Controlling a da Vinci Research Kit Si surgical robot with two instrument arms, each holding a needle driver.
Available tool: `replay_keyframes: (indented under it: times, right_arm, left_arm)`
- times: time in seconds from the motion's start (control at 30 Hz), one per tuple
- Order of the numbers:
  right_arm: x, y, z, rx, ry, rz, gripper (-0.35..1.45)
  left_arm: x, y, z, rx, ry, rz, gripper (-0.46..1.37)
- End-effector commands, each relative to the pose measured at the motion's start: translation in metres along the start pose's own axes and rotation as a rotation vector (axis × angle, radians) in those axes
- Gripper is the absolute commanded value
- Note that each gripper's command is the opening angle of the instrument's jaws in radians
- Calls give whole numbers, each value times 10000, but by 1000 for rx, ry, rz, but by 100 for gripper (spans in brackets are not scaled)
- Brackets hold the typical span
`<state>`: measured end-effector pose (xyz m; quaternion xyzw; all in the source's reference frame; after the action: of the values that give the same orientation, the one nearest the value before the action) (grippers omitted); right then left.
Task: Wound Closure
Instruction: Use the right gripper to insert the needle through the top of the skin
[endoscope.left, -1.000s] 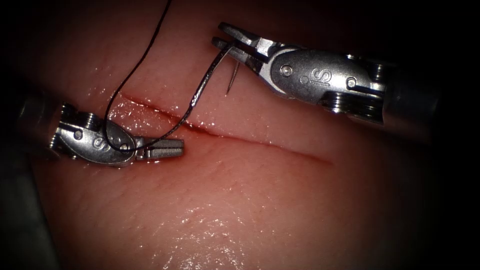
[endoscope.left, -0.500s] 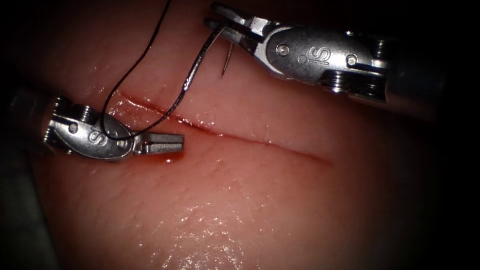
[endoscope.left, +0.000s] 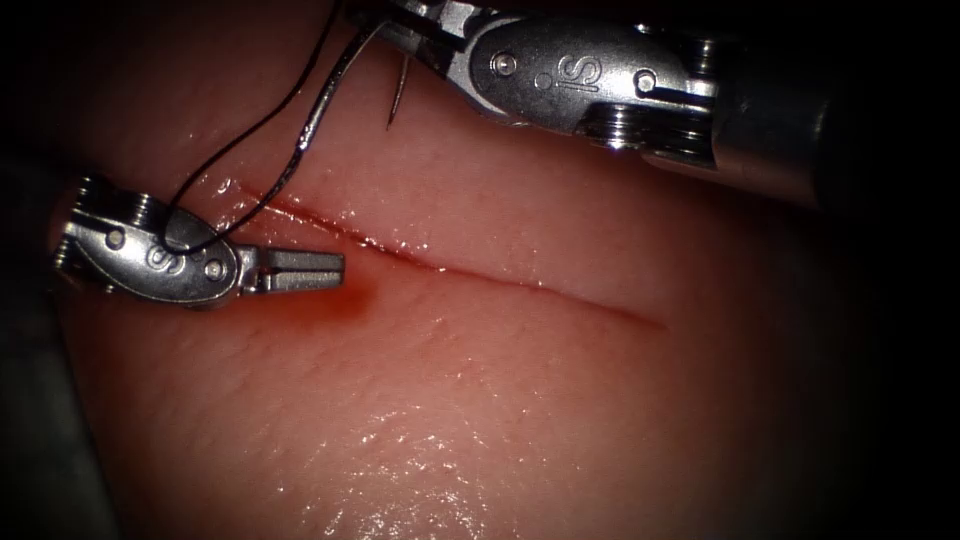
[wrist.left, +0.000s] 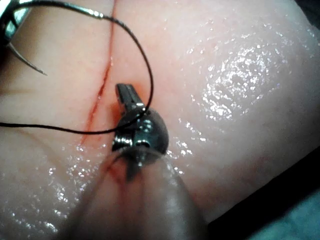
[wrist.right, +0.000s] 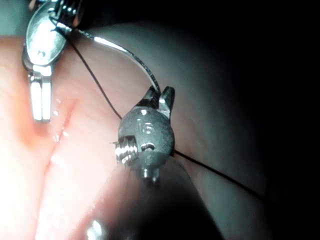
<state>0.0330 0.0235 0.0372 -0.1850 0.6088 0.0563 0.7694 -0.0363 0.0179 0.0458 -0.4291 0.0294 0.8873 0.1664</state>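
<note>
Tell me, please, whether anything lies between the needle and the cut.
Nothing visible does. The right tool holds the needle near its middle, clear above the tissue; only thread loops beside it, over the left tool, whose jaws are shut beside the cut.

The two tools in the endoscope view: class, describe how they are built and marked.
Both are polished silver metal. Each has an oval wrist housing engraved with "IS", round rivets and grooved pulley discs behind it, and a slim ridged claw: left claw, right claw. The right tool joins a grey tubular shaft.

Small pool of red fluid, pink surface
</note>
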Motion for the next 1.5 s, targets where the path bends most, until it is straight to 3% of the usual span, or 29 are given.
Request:
replay_keyframes:
  times: [0.03,0.5,1.23,1.5]
  right_arm:
    - [0,-1,2,0,3,-2,-35]
    - [-6,-17,23,14,5,-13,-35]
    - [-14,-25,36,29,6,-23,-35]
    - [-14,-28,41,35,8,-25,-35]
  left_arm:
    - [-1,0,-1,0,0,-1,-35]
    - [-18,3,-6,10,-22,6,-35]
    - [-42,8,-3,-21,-109,37,-35]
    - [-49,1,-7,18,-129,40,-35]
